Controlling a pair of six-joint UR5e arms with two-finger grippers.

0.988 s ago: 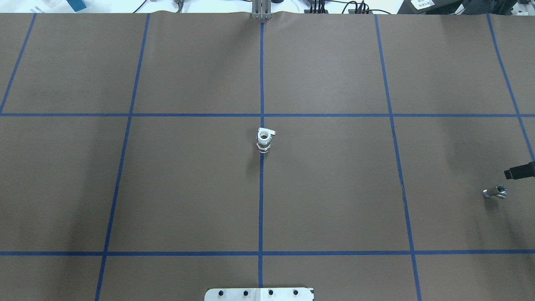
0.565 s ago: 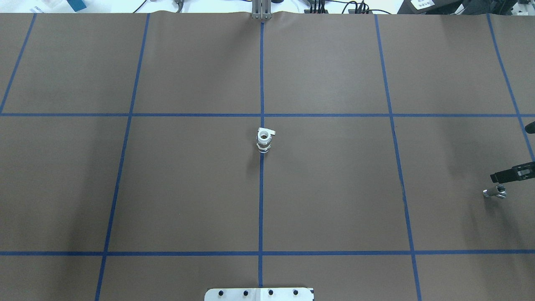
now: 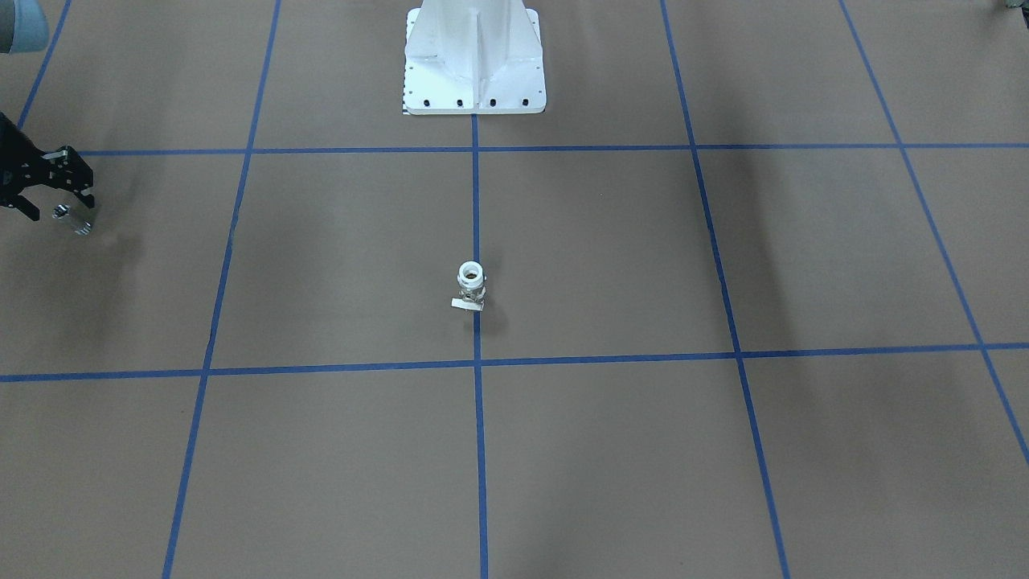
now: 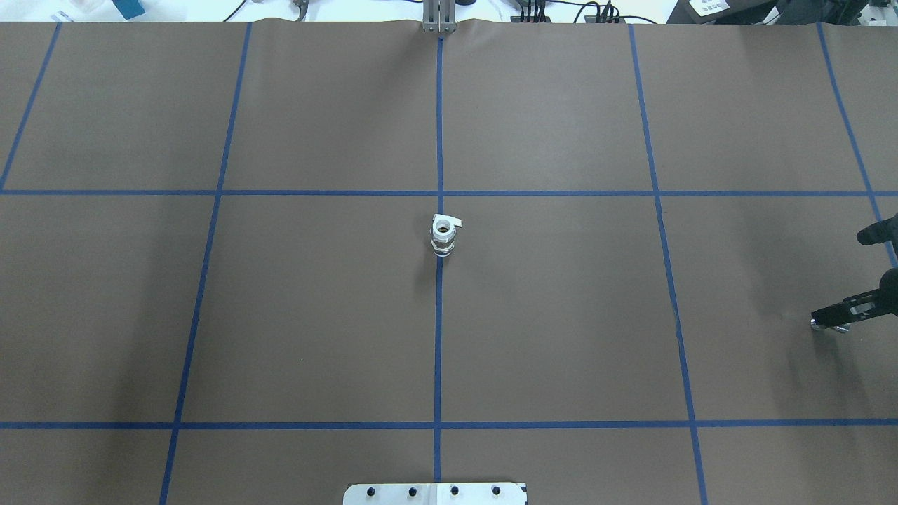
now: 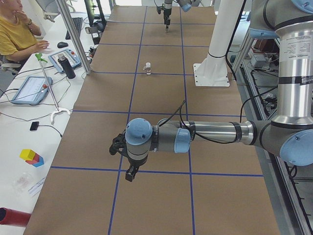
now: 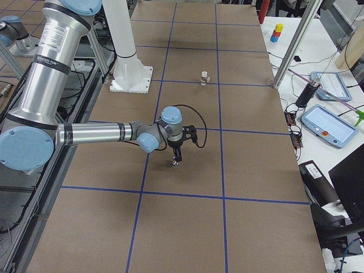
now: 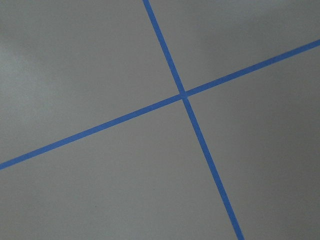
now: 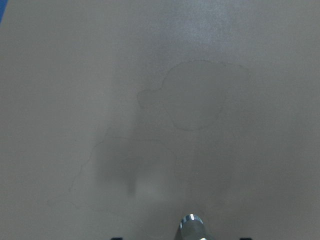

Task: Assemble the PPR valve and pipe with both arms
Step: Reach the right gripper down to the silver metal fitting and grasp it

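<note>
The PPR valve (image 4: 443, 235) stands upright at the table's middle on the blue centre line, white ring on top; it also shows in the front view (image 3: 470, 286). The pipe (image 3: 72, 219) stands upright at the table's right side, mostly covered in the overhead view (image 4: 819, 325). My right gripper (image 3: 59, 207) is open and low over the pipe, one finger on each side; the wrist view shows the pipe's end (image 8: 191, 226) at the bottom edge. My left gripper (image 5: 128, 165) shows only in the exterior left view, far from both parts; I cannot tell whether it is open or shut.
The white bolted pedestal (image 3: 474, 60) stands at the robot's side of the table. Blue tape lines (image 4: 438, 337) grid the brown mat. The left wrist view shows only a tape crossing (image 7: 184, 95). An operator (image 5: 14, 34) sits beside the table.
My right gripper has come in from the right edge and dropped over the pipe, now covering most of it in the overhead view. The valve and the pipe have not moved.
</note>
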